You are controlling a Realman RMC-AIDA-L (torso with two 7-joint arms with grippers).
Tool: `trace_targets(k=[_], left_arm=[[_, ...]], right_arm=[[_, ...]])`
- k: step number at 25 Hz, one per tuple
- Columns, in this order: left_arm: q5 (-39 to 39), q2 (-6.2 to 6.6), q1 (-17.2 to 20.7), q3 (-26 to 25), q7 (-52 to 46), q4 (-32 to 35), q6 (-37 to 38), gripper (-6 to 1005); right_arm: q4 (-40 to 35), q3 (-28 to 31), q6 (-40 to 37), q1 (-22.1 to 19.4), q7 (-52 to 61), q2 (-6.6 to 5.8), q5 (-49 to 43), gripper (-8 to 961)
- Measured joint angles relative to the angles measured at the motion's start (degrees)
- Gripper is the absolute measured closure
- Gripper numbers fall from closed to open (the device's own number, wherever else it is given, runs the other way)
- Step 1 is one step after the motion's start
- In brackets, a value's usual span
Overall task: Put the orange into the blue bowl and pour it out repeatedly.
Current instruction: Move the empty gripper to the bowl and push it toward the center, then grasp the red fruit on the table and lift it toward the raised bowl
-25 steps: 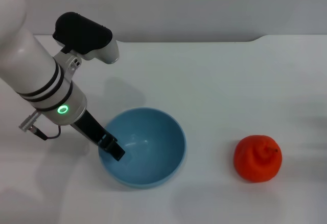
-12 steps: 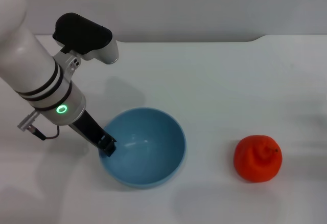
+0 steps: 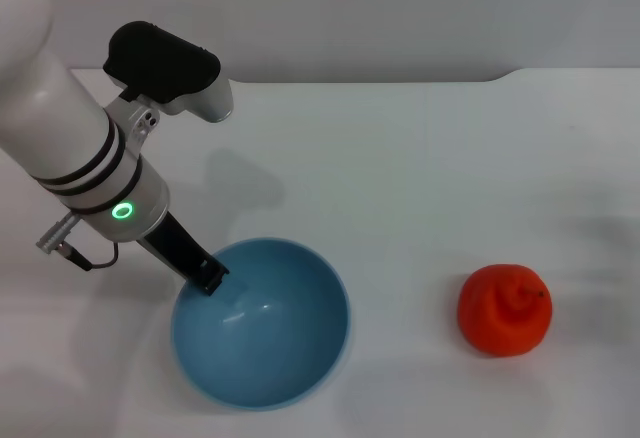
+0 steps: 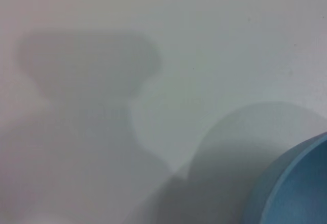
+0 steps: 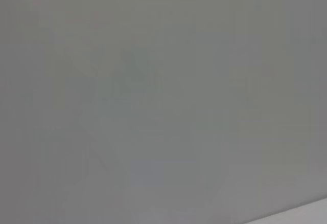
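The blue bowl (image 3: 262, 323) is at the near left of the white table, empty, and appears raised. My left gripper (image 3: 207, 278) is shut on its left rim, with one dark fingertip showing over the edge. The bowl's rim also shows in the left wrist view (image 4: 301, 183), with its shadow on the table beside it. The orange (image 3: 505, 310) sits on the table at the near right, well apart from the bowl, with its creased top up. My right gripper is out of view, and the right wrist view shows a plain grey surface with a paler strip at the lower right corner.
The white table (image 3: 420, 178) ends at a back edge against a grey wall, with a step in that edge at the far right. My left arm (image 3: 80, 148) reaches over the table's left side.
The bowl has shifted toward the near left and looks larger, as if lifted, with the left gripper on its rim. The orange has not moved.
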Motion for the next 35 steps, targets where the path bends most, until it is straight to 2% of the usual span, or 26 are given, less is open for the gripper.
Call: trace_targets(k=[4, 8, 10, 14, 19, 22, 24, 27, 30, 35], left_arm=[[0.05, 0.00, 0.06, -0.49, -0.24, 0.25, -0.37, 999], [-0.25, -0.01, 0.08, -0.90, -0.29, 0.45, -1.19, 1001], [-0.41, -0.01, 0.07, -1.07, -0.30, 0.49, -1.61, 1001], [-0.61, 0.03, -0.01, -1.18, -0.60, 0.57, -2.46, 1001], [-0.64, 0.15, 0.22, -1.22, -1.00, 0.60, -3.56, 1000], [-0.65, 0.20, 0.36, -1.33, -1.02, 0.60, -3.80, 1000], [-0.64, 0.26, 0.44, -1.70, -0.97, 0.61, -3.82, 1000], [-0.65, 0.28, 0.47, -2.01, -0.77, 0.60, -3.82, 1000], [-0.64, 0.28, 0.53, -2.02, -0.64, 0.49, -3.81, 1001], [-0.64, 0.26, 0.52, -2.02, -0.56, 0.44, -3.63, 1001]], right_arm=[[0.76, -0.08, 0.03, 1.05, 2.54, -0.06, -0.07, 456], [-0.15, -0.42, 0.38, 2.68, 16.00, -0.45, -4.11, 456], [-2.64, -0.45, 0.90, 3.71, 25.01, -0.56, -9.34, 457], [-12.04, -1.65, 4.29, 6.40, 48.31, -0.82, -22.86, 457], [-31.79, -12.38, 4.98, 9.65, 88.03, -1.18, -48.57, 458], [-45.89, -20.26, -0.69, 10.66, 108.70, -1.47, -63.72, 459], [-55.26, -23.51, -7.39, 11.85, 119.30, -1.52, -73.83, 459], [-63.72, -25.32, -18.89, 14.58, 125.12, -1.54, -84.41, 459], [-67.09, -26.62, -27.93, 17.75, 125.66, -1.58, -90.43, 460], [-67.70, -32.60, -34.45, 19.92, 126.58, -1.59, -93.50, 461]])
